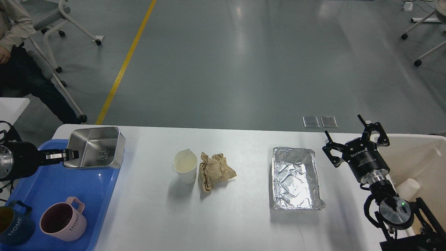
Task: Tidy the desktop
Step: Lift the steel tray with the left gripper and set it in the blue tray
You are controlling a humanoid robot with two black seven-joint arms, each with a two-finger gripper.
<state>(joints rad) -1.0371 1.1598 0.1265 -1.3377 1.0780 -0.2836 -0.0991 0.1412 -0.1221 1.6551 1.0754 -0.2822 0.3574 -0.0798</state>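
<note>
The white desktop (240, 223) fills the lower part of the head view. My left gripper (69, 154) is shut on the left rim of a square steel box (94, 147) and holds it over the far corner of the blue tray (80, 188). On the desktop stand a white paper cup (185, 166), a crumpled brown paper (214, 170) touching it, and an empty foil tray (295, 177). My right gripper (352, 137) is open and empty, above the desktop's right end, right of the foil tray.
A pink mug (63, 223) and a dark blue mug (12, 226) sit in the blue tray's near part. A beige bin (423, 164) with a white cup (407, 187) inside stands at the right edge. A seated person (17, 66) and chairs are at far left.
</note>
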